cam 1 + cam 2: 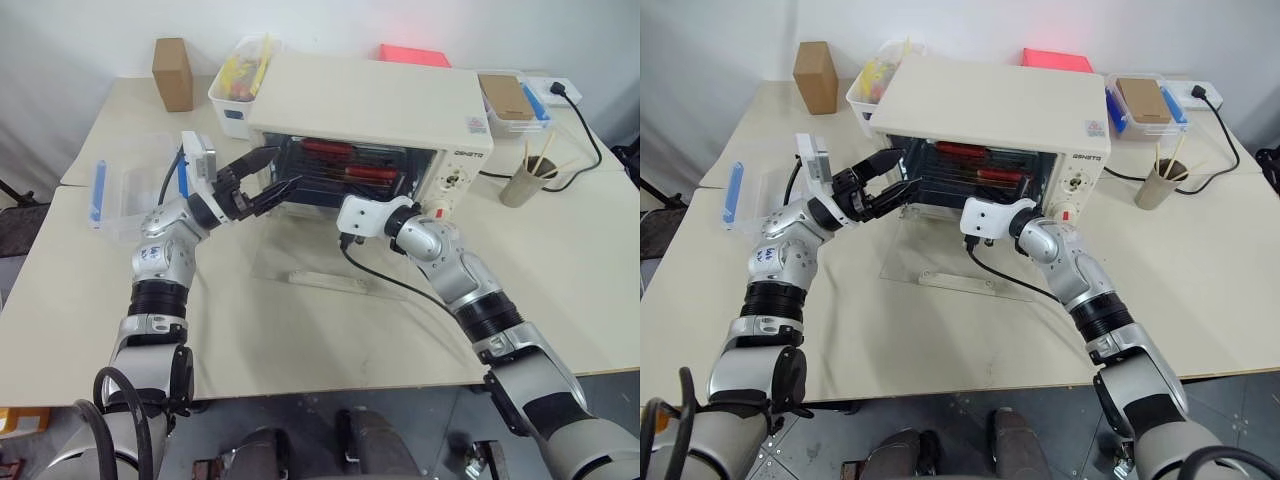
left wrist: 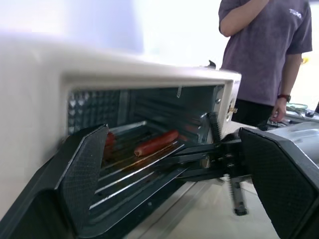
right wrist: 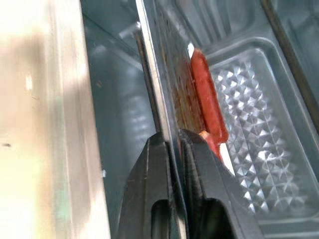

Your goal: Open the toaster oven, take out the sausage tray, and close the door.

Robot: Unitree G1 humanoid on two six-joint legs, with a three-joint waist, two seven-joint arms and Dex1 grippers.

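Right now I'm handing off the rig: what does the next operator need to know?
Right gripper: fingers shut on the sausage tray rim, inside the toaster oven.
Left gripper: fingers open, empty, at the oven's left opening.
The door lies fully open, flat on the table.
Done: door opened, tray gripped.
Left: draw the tray out, set it down, close the door.

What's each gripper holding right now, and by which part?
Right gripper: shut on the sausage tray, pinching its front rim. Left gripper: open, holding nothing.
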